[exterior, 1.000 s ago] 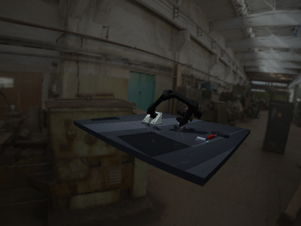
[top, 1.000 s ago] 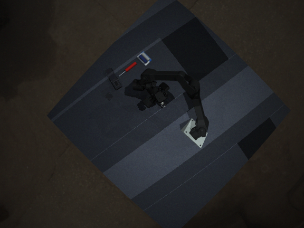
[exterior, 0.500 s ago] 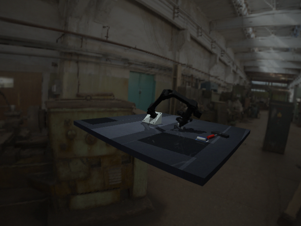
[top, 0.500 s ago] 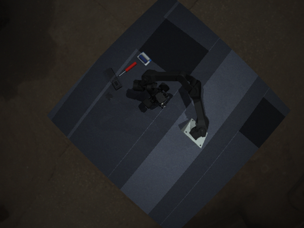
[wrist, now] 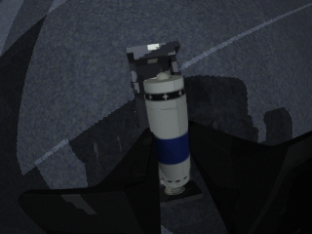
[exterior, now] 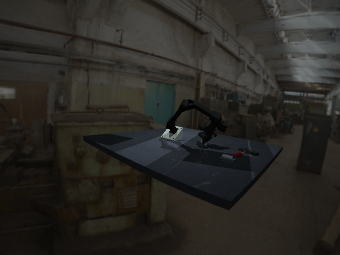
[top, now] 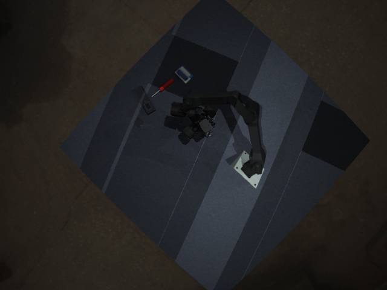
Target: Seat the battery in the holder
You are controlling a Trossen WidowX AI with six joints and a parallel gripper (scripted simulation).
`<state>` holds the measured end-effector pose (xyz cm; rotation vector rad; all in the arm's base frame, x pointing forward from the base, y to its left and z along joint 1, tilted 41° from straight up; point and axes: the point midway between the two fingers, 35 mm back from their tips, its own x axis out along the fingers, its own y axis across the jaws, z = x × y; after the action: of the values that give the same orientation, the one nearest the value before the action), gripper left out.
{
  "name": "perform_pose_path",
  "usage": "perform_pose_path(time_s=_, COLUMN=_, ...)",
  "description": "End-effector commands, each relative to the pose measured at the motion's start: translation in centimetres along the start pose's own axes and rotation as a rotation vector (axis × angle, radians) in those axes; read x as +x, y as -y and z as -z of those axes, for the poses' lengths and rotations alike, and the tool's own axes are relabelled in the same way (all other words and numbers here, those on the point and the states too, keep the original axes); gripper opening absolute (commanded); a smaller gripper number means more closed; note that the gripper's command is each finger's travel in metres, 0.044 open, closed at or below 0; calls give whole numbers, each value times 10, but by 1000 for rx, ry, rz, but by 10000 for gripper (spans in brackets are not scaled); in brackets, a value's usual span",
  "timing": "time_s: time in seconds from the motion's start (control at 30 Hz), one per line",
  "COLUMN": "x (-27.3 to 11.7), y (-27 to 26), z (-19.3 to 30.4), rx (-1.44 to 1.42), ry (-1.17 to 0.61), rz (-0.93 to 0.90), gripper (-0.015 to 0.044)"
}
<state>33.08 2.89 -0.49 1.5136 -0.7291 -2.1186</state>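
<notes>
The white battery [wrist: 168,117], with a blue band and a black ring near its terminal end, is between the fingers of my gripper [wrist: 168,131] [top: 208,134] [exterior: 202,143]. The gripper is shut on it. The dark holder [wrist: 145,73] lies beneath in the wrist view. The battery's flat end is at the coil spring [wrist: 175,190] at the near end. Its terminal nub points toward the lip [wrist: 153,50] at the far end and shows short of it. The battery's terminal end looks shifted right of the holder's middle. Its height above the holder floor cannot be told.
A red-handled screwdriver [top: 166,84] [exterior: 238,154] lies between a white and blue pack [top: 187,80] [exterior: 228,156] and a dark, long case [top: 150,109] [exterior: 248,151]. A small dark piece [top: 139,122] lies near the case. The arm's base stands on a white slanted mount [top: 254,182] [exterior: 179,133].
</notes>
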Motion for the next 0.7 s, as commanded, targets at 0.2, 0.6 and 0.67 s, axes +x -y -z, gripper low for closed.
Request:
perform_pose_path(time_s=0.2, x=1, y=1, z=4, rx=2, ry=-66, rz=8, gripper=68)
perform_pose_path(time_s=0.6, x=3, y=2, z=3, rx=-1, ry=-119, rz=10, gripper=68)
perform_pose_path(time_s=0.67, x=3, y=2, z=3, rx=-1, ry=-128, rz=10, gripper=68)
